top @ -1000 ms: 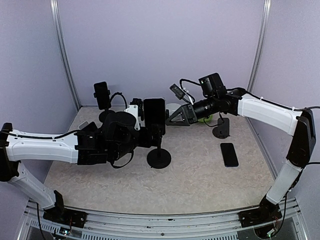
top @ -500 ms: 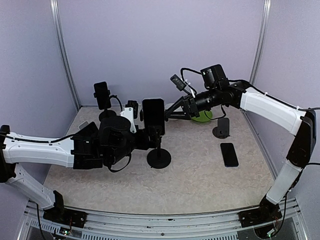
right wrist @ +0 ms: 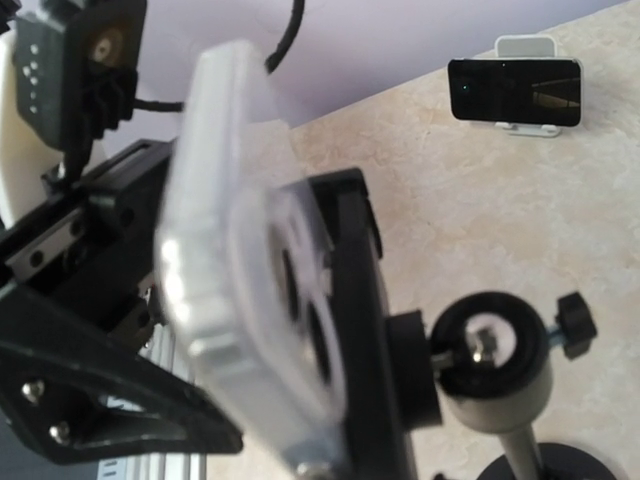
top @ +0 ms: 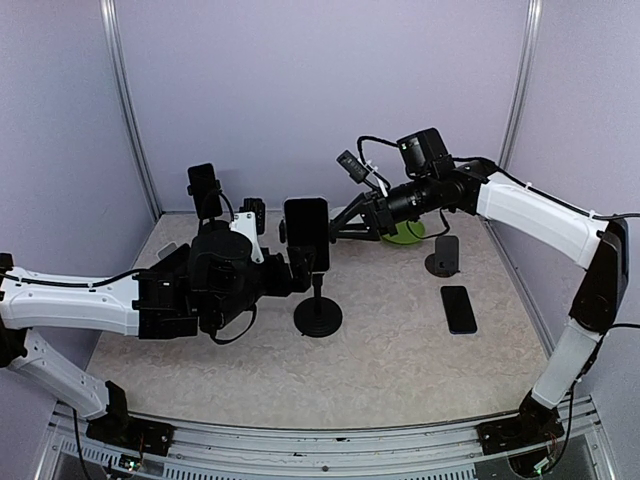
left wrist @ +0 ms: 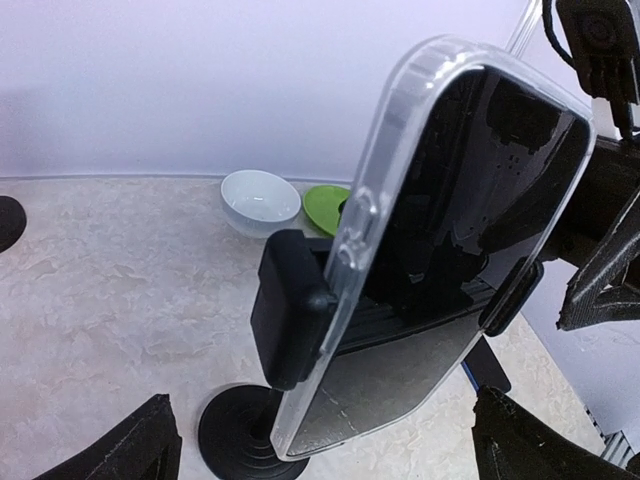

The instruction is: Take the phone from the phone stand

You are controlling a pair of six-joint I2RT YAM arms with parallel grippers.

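Toward the middle of the worktop [top: 400,370] the left claw [left wrist: 330,450] is released, fingers spread wide on the near side of the phone stand [top: 318,316]. The phone [left wrist: 470,230], in a clear case, stands upright, clamped in that stand. Just behind it hangs the right claw [top: 347,224] — only one finger [right wrist: 100,400] shows — released or clenched, I cannot tell

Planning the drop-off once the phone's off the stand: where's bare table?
Bare: the front strip of table between the stand base and the near edge, and the gap between that base and the flat phone. Crowded: the back, with bowl, green plate and the small stand; the left arm covers the left side.
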